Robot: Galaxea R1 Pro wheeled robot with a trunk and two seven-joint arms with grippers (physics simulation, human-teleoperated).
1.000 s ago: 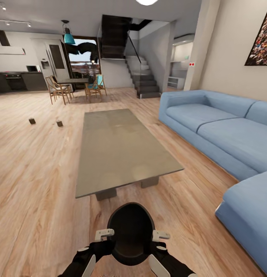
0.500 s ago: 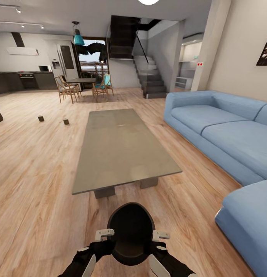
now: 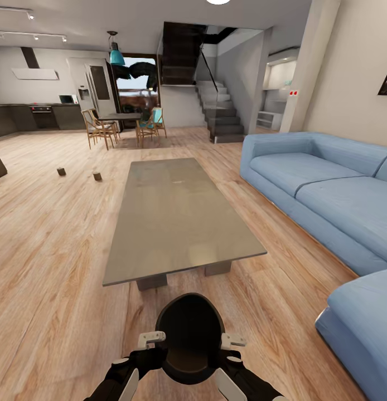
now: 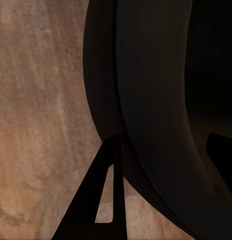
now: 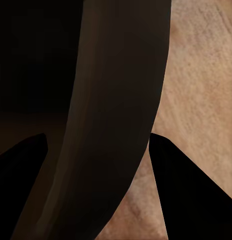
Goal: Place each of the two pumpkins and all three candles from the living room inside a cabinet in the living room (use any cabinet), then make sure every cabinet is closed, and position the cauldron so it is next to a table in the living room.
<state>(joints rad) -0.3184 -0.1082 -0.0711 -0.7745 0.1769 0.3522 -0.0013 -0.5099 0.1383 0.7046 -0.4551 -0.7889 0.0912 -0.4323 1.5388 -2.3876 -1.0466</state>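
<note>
Two grippers, left (image 3: 151,338) and right (image 3: 232,340), each clamp one side of the black cauldron's (image 3: 189,334) rim, carried at 6 o'clock above the wood floor (image 3: 54,250), near the grey table (image 3: 177,214) at 12 o'clock.

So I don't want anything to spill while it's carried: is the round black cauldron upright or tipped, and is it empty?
Upright: the round black cauldron has its mouth facing up between both grippers. It looks empty; its dark inside shows nothing.

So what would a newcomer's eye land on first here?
The black cauldron, held over the wood floor between the left tool and right tool. Just ahead sits the long grey coffee table, with the blue sofa along its right.
</note>
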